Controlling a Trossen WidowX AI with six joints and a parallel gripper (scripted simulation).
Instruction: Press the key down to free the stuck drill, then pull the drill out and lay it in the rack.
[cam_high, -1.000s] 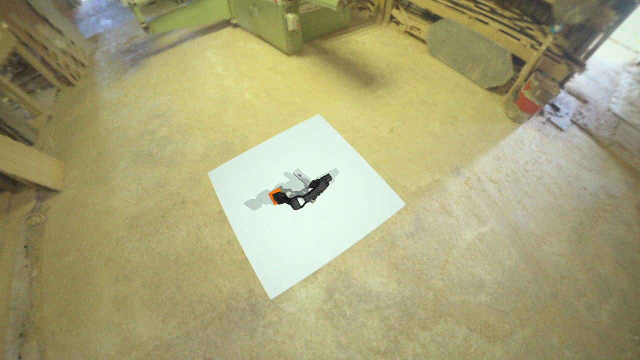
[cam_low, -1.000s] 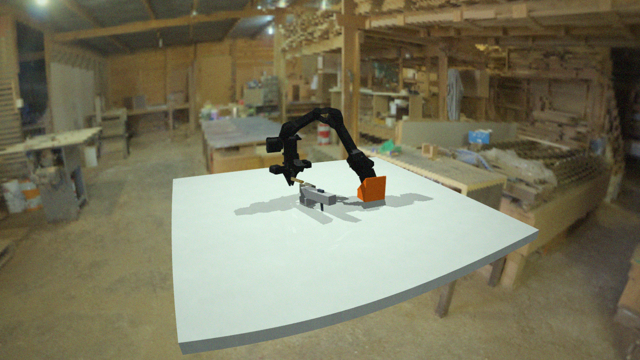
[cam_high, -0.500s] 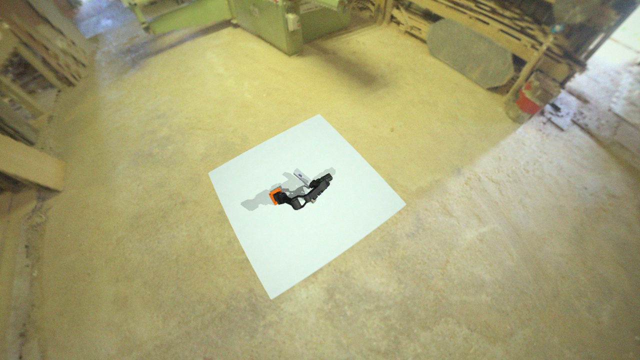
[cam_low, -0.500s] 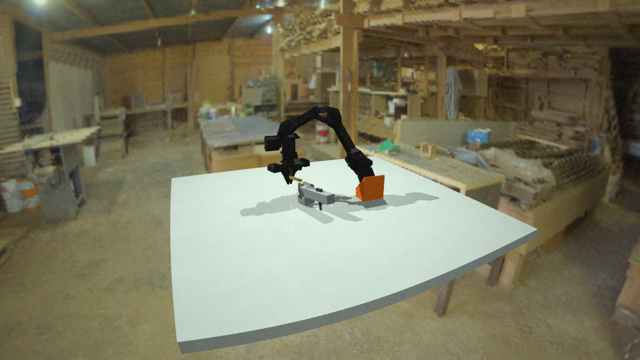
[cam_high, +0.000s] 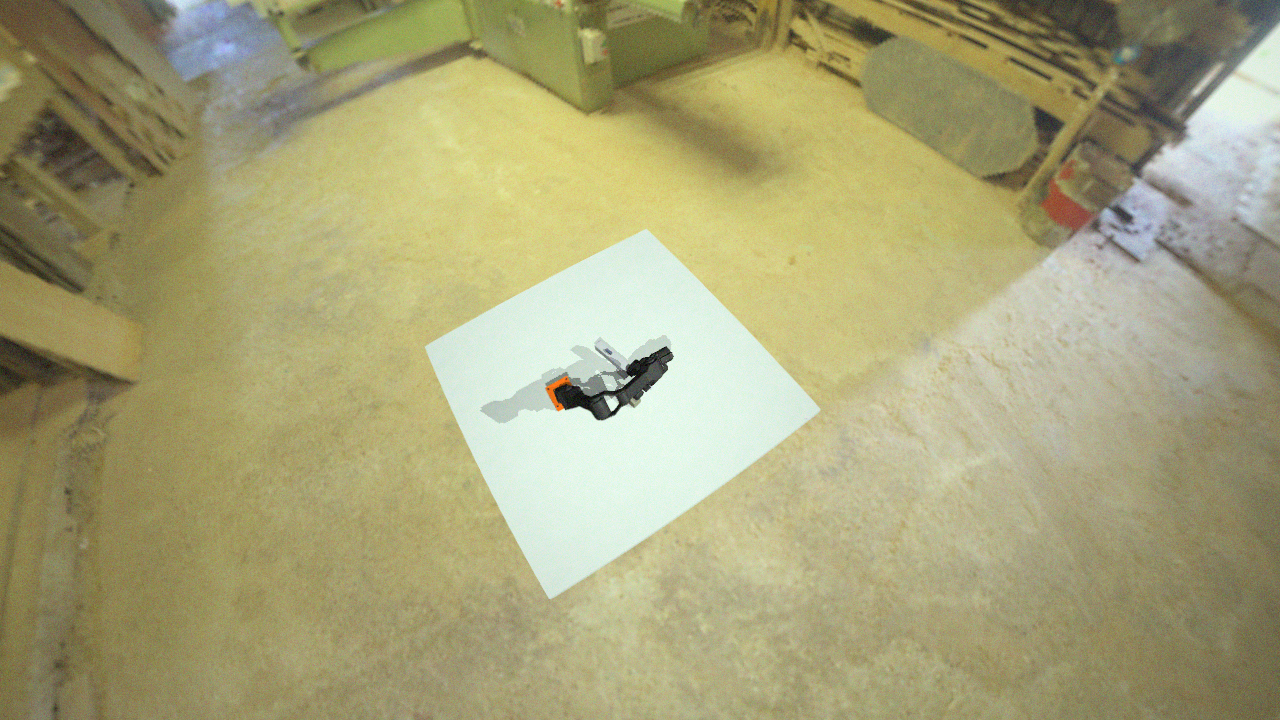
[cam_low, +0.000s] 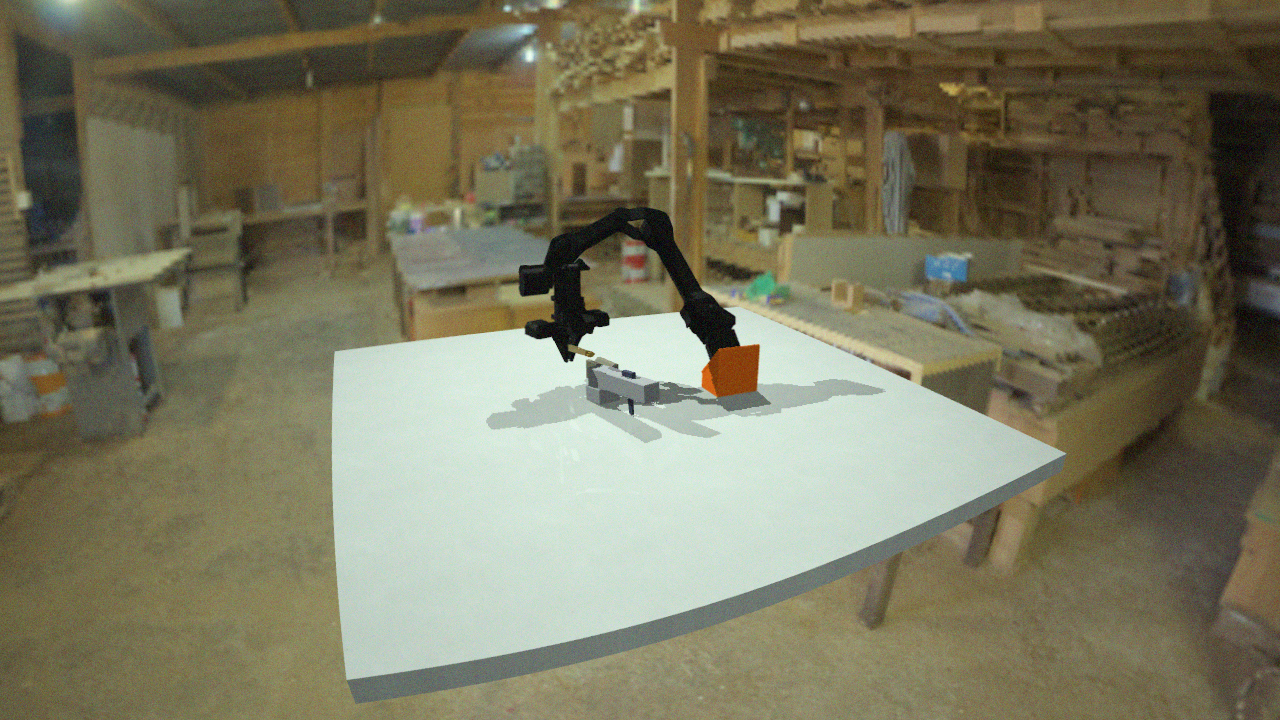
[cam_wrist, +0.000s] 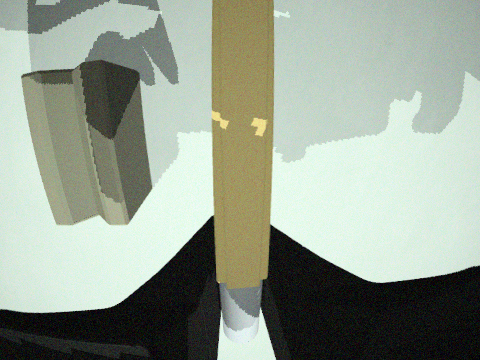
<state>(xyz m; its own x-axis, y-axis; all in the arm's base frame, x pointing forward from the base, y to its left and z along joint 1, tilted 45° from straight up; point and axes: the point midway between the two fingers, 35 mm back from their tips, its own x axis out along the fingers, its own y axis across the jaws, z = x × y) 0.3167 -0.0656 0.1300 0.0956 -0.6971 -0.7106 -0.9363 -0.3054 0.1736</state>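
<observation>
- The drill (cam_low: 581, 351) (cam_wrist: 242, 175) appears already freed and withdrawn, so the key (cam_high: 609, 351) (cam_low: 629, 374) has presumably done its work.
- Laying it in the grooved rack (cam_high: 634, 402) (cam_low: 608, 362) (cam_wrist: 65, 150) remains; the drill is raised above the worktop (cam_high: 572, 519) (cam_low: 626, 501) (cam_wrist: 360, 210), beside the rack in the wrist view.
- The end effector (cam_high: 637, 367) (cam_low: 568, 356) (cam_wrist: 232, 223) is nearly closed, gripping the drill.

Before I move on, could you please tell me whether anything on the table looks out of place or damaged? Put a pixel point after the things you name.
Nothing stands out: the grey block (cam_high: 617, 357) (cam_low: 626, 385) looks unbroken, the rack (cam_high: 634, 402) (cam_wrist: 75, 150) stands beside it, and the tan drill (cam_low: 581, 351) (cam_wrist: 242, 165) is between the fingers (cam_low: 567, 347).
</observation>
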